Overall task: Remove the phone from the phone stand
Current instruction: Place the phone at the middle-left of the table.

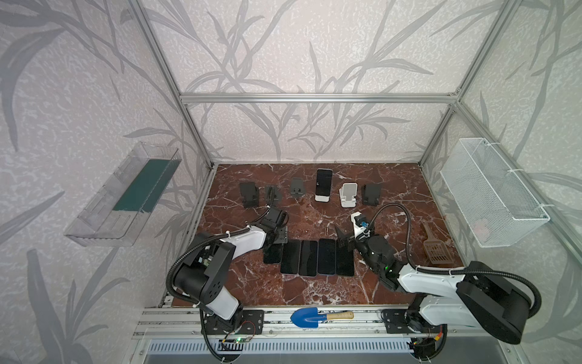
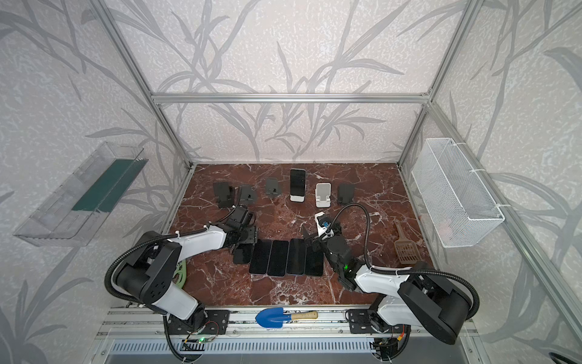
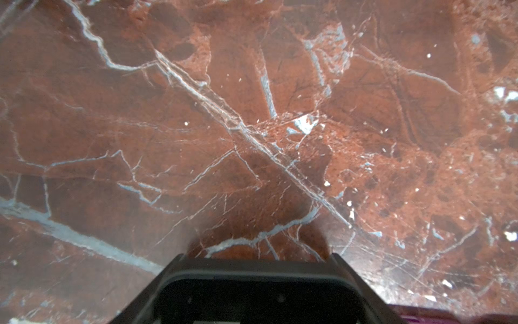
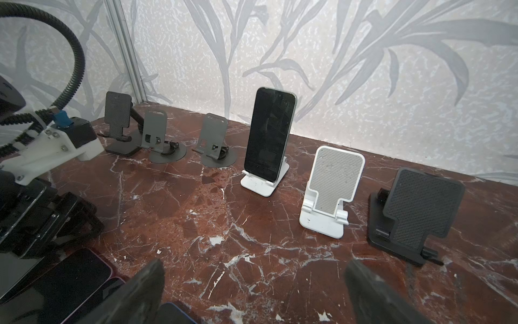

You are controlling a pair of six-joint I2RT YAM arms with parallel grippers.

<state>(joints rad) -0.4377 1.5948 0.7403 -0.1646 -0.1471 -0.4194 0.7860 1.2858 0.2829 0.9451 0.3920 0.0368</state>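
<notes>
1. The phone stands up on a white stand at the far side of the table, about the middle of a row of stands. It leans back a little. Its bottom edge sits behind the small lip at the front of the stand.
2. The other stands in the row are empty. Five flat phones lie side by side on the near half of the table.
3. The right pincer is spread wide and holds nothing. It sits by the right end of the flat phones and faces the far row. The standing phone is well apart from it.
4. The left pincer is low over the left end of the flat phones. In the left wrist view a dark phone end sits between its fingers. I cannot tell if it is pinching that phone or letting it go.
5. The standing phone looks hard, flat and smooth, with a glass front. I think it is slippery and could crack if it falls. It will not bend or squash. The stand looks light, so it may tip or come along if the phone drags on the lip.
6. The best place to hold looks like the two long side edges, up high where they are bare. Then the phone needs to go up over the lip, not straight toward the near side.
</notes>
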